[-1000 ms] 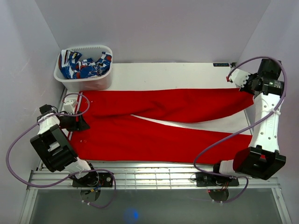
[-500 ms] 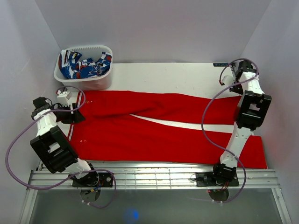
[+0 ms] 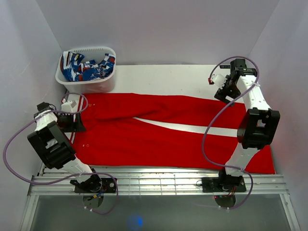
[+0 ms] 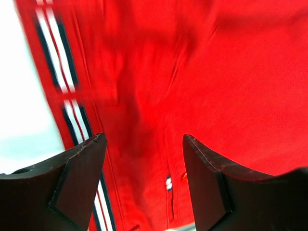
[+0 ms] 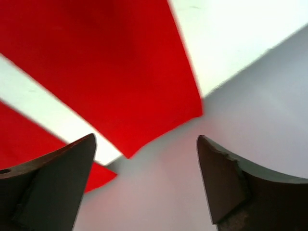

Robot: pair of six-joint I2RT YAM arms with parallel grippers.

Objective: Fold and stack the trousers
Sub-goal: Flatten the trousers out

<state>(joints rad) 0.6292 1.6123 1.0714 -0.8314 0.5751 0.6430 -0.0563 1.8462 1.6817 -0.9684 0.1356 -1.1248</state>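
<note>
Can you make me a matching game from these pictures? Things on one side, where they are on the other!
Things:
1. trousers
2. patterned cloth
3. left gripper
4. right gripper

Places:
A. in the basket
B. open, above a cuff
C. spread flat on the table
D. open, above the striped edge

Pairs: 1-C, 2-A, 3-D, 4-B

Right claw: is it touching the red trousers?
Apart. The right wrist view shows the right claw open and hovering above the trousers. The leg end lies well below it, and nothing is pinched.
</note>
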